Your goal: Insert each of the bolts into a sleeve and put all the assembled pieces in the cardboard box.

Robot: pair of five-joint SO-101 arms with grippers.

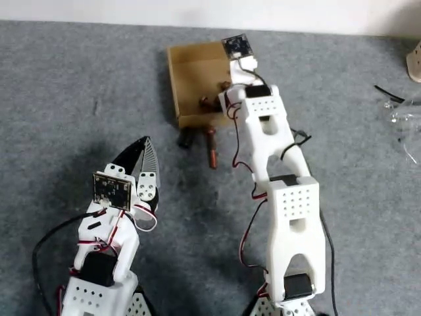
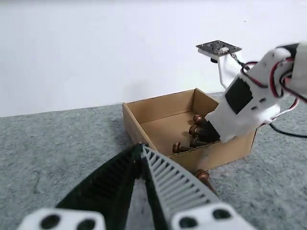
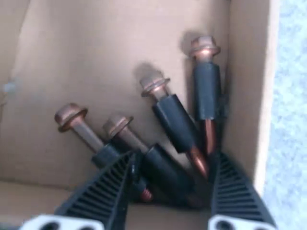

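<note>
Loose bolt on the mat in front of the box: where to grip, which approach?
Grip the bolt mid-shank from straight above, jaws across its length. It lies flat, one end by the cardboard box, black sleeve close beside that end, so the half away from the box likely gives more room.

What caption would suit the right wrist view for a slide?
Open right end effector above four copper-coloured bolts in black sleeves lying inside the brown cardboard box.

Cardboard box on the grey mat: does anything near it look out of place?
Yes: a bare copper bolt and a black sleeve lie outside the brown cardboard box, unassembled, beside its wall.
</note>
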